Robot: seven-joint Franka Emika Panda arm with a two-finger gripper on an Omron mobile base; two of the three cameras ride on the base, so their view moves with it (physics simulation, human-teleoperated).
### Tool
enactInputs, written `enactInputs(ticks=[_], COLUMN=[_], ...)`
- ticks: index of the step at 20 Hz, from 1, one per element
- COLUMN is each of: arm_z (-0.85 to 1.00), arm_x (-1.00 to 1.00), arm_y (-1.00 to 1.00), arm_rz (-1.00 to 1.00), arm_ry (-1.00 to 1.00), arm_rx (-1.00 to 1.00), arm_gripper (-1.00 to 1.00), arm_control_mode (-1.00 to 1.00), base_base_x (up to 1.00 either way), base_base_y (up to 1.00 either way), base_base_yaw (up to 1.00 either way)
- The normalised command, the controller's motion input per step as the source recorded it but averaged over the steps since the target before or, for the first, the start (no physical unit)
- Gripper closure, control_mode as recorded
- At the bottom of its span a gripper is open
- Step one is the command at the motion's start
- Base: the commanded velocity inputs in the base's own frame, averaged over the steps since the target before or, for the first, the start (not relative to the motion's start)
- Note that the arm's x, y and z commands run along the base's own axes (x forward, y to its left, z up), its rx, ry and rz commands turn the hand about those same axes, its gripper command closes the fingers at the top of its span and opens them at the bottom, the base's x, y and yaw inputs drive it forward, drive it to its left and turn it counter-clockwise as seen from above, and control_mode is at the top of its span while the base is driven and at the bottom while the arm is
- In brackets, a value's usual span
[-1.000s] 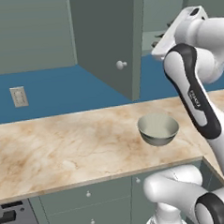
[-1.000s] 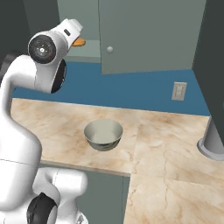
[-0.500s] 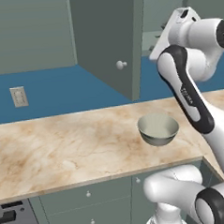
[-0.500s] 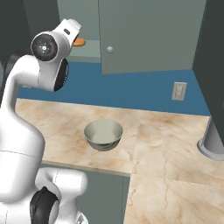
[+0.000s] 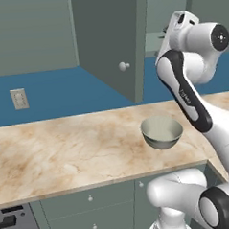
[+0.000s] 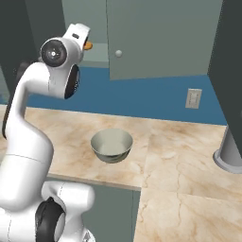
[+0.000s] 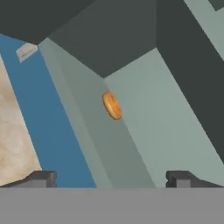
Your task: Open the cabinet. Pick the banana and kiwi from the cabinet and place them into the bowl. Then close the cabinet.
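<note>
The cabinet (image 5: pixel 107 35) stands open, its door with a round white knob (image 5: pixel 123 66) swung out over the counter. The banana (image 7: pixel 112 105), a small orange-brown fruit, lies on the pale shelf (image 7: pixel 162 113) inside, and shows as an orange tip (image 6: pixel 88 46) beside my hand. My gripper (image 7: pixel 111 178) is open, raised at the cabinet's opening and pointing at the banana from a short distance, with nothing between its fingers. The grey bowl (image 5: pixel 160 132) (image 6: pixel 111 145) sits on the counter below my arm with nothing in it. The kiwi is out of view.
The marble counter (image 5: pixel 65 148) runs left and right under the cabinet. A wall outlet (image 5: pixel 19 98) (image 6: pixel 193 98) sits on the blue backsplash. A grey cylinder (image 6: pixel 230 152) stands at the counter's right. Drawer fronts (image 5: pixel 88 204) lie below the counter edge.
My hand has come down a little and moved in toward the cabinet shelf. The gripper stayed open; bowl and door have not moved.
</note>
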Motion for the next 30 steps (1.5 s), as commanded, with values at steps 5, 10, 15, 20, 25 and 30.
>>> enactInputs(ticks=[5,10,15,20,25,30], arm_z=[-0.16,-0.13,-0.01,0.00,0.00,0.00], arm_x=[0.00,0.17,0.39,0.03,0.03,0.00], arm_y=[-0.21,0.00,0.03,-0.09,0.00,-0.29], arm_rz=[-0.17,-0.25,-0.20,-0.10,0.00,-0.15], arm_ry=[-0.16,-0.05,0.00,0.00,0.00,0.00], arm_rx=[-0.23,-0.20,-0.08,0.00,0.00,0.00], arm_gripper=[-1.00,-1.00,-1.00,-1.00,-1.00,-1.00], arm_control_mode=[-1.00,-1.00,-1.00,-1.00,-1.00,-1.00], base_base_x=[0.00,0.00,0.00,0.00,0.00,0.00], base_base_y=[0.00,0.00,0.00,0.00,0.00,0.00], base_base_yaw=[0.00,0.00,0.00,0.00,0.00,0.00])
